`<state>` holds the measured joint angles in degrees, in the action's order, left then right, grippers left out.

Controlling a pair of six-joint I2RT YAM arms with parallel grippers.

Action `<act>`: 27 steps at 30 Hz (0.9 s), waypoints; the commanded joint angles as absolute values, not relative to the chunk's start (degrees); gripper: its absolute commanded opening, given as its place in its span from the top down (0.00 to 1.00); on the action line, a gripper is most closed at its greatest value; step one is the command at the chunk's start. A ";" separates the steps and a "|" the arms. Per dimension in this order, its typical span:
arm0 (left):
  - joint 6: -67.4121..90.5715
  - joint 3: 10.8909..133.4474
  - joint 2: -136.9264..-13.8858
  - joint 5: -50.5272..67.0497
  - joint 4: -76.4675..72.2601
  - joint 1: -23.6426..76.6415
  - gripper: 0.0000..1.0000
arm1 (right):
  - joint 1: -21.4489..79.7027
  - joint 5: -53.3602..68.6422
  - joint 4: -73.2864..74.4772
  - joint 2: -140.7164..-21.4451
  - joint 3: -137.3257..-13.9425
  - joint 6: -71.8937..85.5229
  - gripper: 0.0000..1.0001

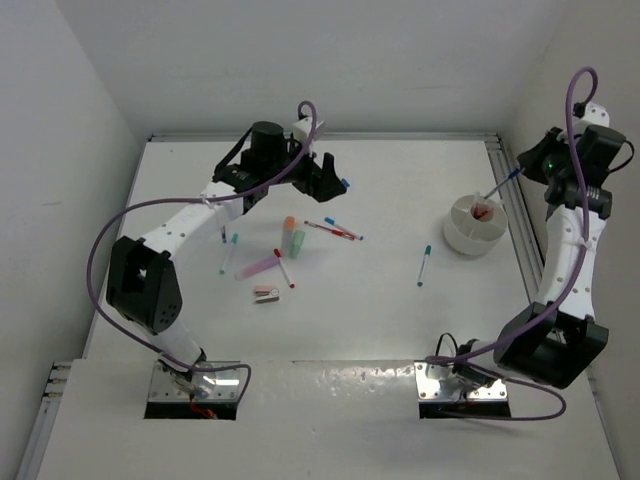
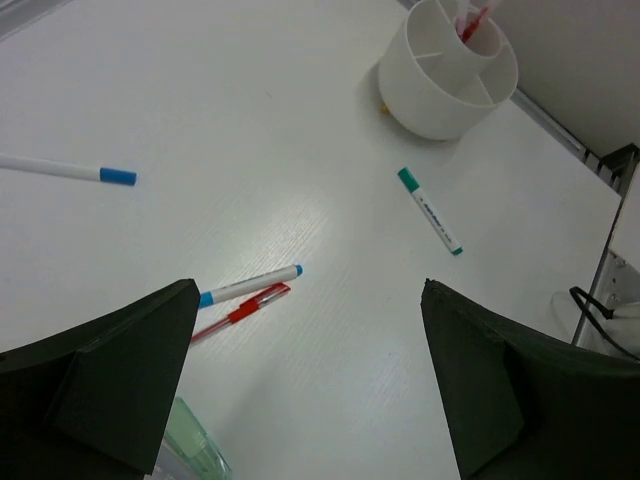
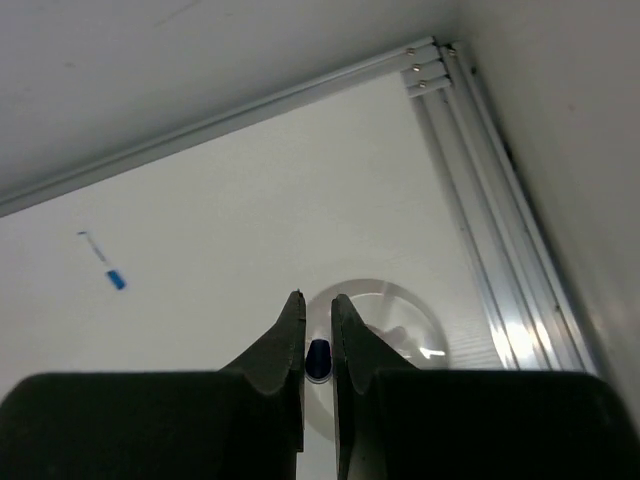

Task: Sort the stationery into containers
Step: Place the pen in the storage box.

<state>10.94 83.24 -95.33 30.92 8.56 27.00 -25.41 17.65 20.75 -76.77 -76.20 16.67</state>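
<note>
Left gripper [image 1: 328, 182]: jaws spread wide, poised above the far middle of the table [image 1: 400, 330]; in the left wrist view its two dark fingers [image 2: 110, 390] frame bare tabletop and pens.
Right gripper [image 3: 318, 310]: jaws drawn narrow, clamped on the held pen [image 3: 318, 360], whose blue end shows between the fingers.
Held pen, from above: it slants down and to the left from the right gripper toward the white tub [image 1: 475, 240], at the far right of the table.
White tub: round and short, split by inner walls into compartments; something red [image 2: 472, 22] stands in one of them. From the right wrist it lies directly beneath the clamped jaws.
Lone teal-capped pen [image 1: 424, 265]: flat on the table, near and left of the tub, well apart from the rest.
Crossed pair: a blue-capped pen [image 2: 250, 285] and a red pen [image 2: 240, 312] lie touching, just near of the left gripper.
Far blue-capped pen [image 2: 65, 170]: alone on the table, apart from the pair.
Highlighters: orange highlighter [image 1: 289, 227] and green highlighter [image 1: 298, 243] lie side by side at centre left; the pink highlighter [image 1: 258, 267] lies nearer, to their left.
Red-capped pen [image 1: 285, 268]: just right of the pink highlighter.
Second teal-capped pen [image 1: 230, 252]: furthest left of the cluster.
Pinkish-brown block [image 1: 265, 294]: nearest piece of the cluster, by the pink highlighter.
</note>
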 commanded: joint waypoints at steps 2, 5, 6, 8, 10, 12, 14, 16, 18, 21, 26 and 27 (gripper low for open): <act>8.70 82.35 -93.07 29.45 8.87 27.33 0.00 | -27.51 13.18 14.95 -78.22 -73.22 12.04 1.00; 7.74 82.35 -93.60 28.74 9.58 27.33 0.00 | -27.51 13.53 13.62 -78.75 -71.81 11.95 1.00; 7.47 82.18 -93.69 28.39 9.58 27.25 0.00 | -27.51 13.36 13.45 -79.10 -71.55 11.95 1.00; 7.03 81.83 -93.69 27.16 9.58 27.16 0.00 | -27.33 12.83 12.48 -79.63 -70.76 11.78 1.00; 6.42 81.30 -93.78 26.37 9.58 27.16 0.00 | -26.90 12.22 10.82 -79.98 -69.53 11.52 1.00; 5.63 80.77 -93.69 25.93 9.58 27.07 0.00 | -26.81 12.30 9.85 -80.42 -68.73 11.08 1.00; 4.58 80.33 -93.95 25.58 9.67 27.16 0.00 | -26.63 12.91 8.97 -81.30 -67.77 10.99 1.00; 3.87 79.98 -94.13 25.31 9.84 27.16 0.00 | -26.28 13.09 8.70 -81.82 -66.89 11.07 1.00; 2.64 79.89 -94.57 25.05 10.28 27.07 0.00 | -25.84 13.45 8.18 -82.09 -65.84 10.72 1.00; 0.88 79.19 -95.18 24.35 10.98 26.98 0.00 | -25.14 13.71 6.86 -82.00 -63.73 10.55 0.99; -7.53 81.55 -100.01 26.54 16.77 26.98 0.03 | -23.56 14.50 9.40 -81.57 -61.96 9.41 0.61; -9.39 82.35 -102.28 27.76 20.18 26.98 0.04 | -23.38 14.68 10.27 -81.30 -61.96 9.40 0.57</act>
<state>-2.22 79.96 -98.32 25.54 13.80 27.03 -24.18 13.74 11.20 -81.82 -62.00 10.76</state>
